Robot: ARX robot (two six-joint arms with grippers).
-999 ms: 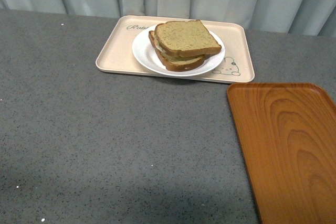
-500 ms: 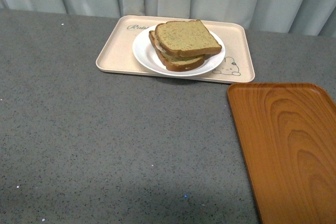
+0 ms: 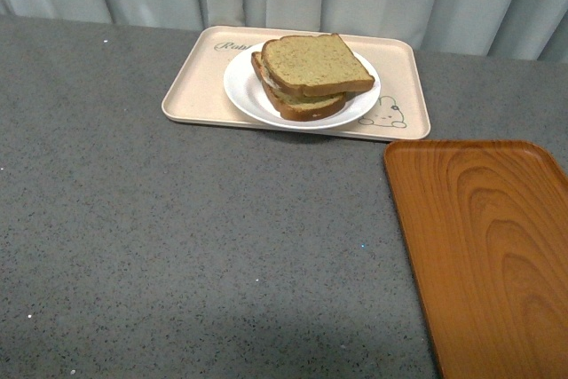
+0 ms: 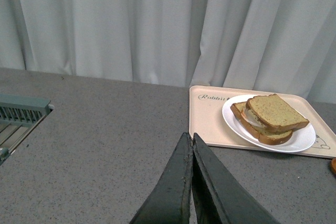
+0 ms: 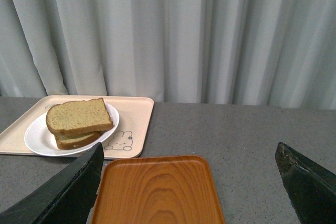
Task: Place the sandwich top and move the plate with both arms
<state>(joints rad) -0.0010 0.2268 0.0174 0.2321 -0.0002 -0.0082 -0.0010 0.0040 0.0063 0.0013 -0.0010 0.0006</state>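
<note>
The sandwich top (image 3: 315, 64), a tan speckled slice with a brown crust, lies on the lower slice on the white plate (image 3: 244, 90). The plate stands on the beige rabbit tray (image 3: 200, 86) at the far middle of the table. The sandwich top also shows in the left wrist view (image 4: 275, 112) and the right wrist view (image 5: 79, 116). No arm shows in the front view. My left gripper (image 4: 191, 137) is shut and empty, well short of the tray. My right gripper (image 5: 189, 153) is wide open and empty, above the near side of the table.
An orange wooden tray (image 3: 488, 246) lies at the near right, just in front of the beige tray. A grey-green slotted rack (image 4: 21, 111) sits at the table's left side. Pale curtains hang behind the table.
</note>
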